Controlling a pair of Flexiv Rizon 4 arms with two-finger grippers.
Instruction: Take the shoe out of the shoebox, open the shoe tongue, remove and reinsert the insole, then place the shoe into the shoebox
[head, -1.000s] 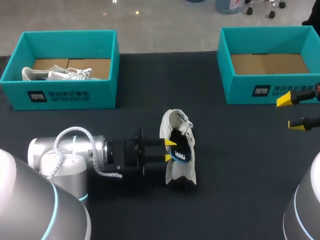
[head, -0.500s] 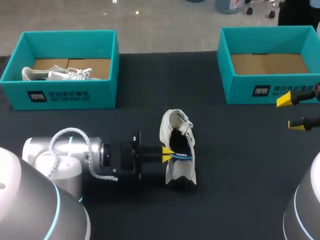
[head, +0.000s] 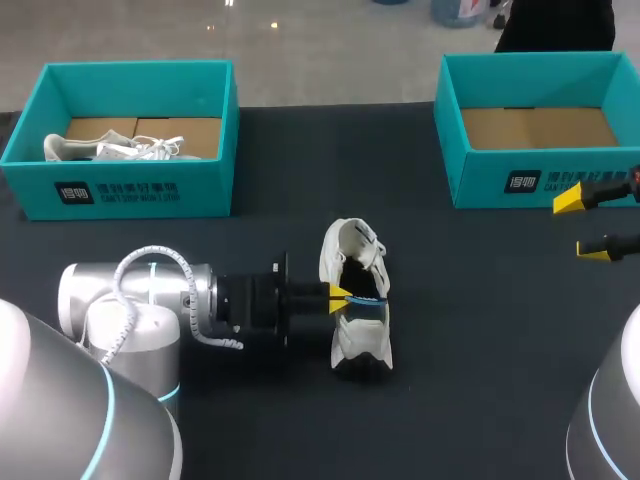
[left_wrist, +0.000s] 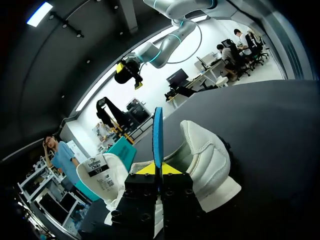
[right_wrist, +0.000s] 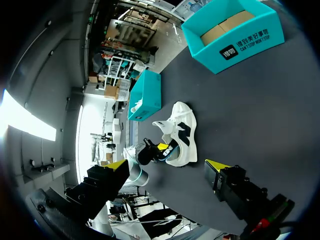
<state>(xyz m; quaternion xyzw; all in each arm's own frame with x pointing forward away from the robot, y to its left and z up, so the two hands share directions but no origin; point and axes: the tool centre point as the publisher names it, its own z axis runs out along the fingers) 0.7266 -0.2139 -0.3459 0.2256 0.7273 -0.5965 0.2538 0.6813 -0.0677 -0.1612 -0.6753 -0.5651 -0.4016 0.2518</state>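
Observation:
A white shoe (head: 355, 295) stands on its sole in the middle of the dark table, opening facing up. My left gripper (head: 340, 298) is at that opening, shut on the edge of the blue insole (head: 367, 301). In the left wrist view the insole (left_wrist: 158, 134) stands edge-on, pinched between the yellow tips of the gripper (left_wrist: 159, 169), with the shoe's heel (left_wrist: 207, 162) to one side and the tongue (left_wrist: 100, 172) to the other. My right gripper (head: 585, 222) hangs open at the table's right edge, holding nothing. From the right wrist view the shoe (right_wrist: 180, 132) lies well ahead of that gripper (right_wrist: 165, 172).
A teal shoebox (head: 130, 185) at the back left holds another white shoe (head: 110, 148). A second teal shoebox (head: 520, 180) at the back right shows only its cardboard floor. Both boxes also show in the right wrist view, right box (right_wrist: 235, 40) and left box (right_wrist: 150, 95).
My left gripper's fingers have come together on the blue insole at the shoe's opening. The right arm has not moved.

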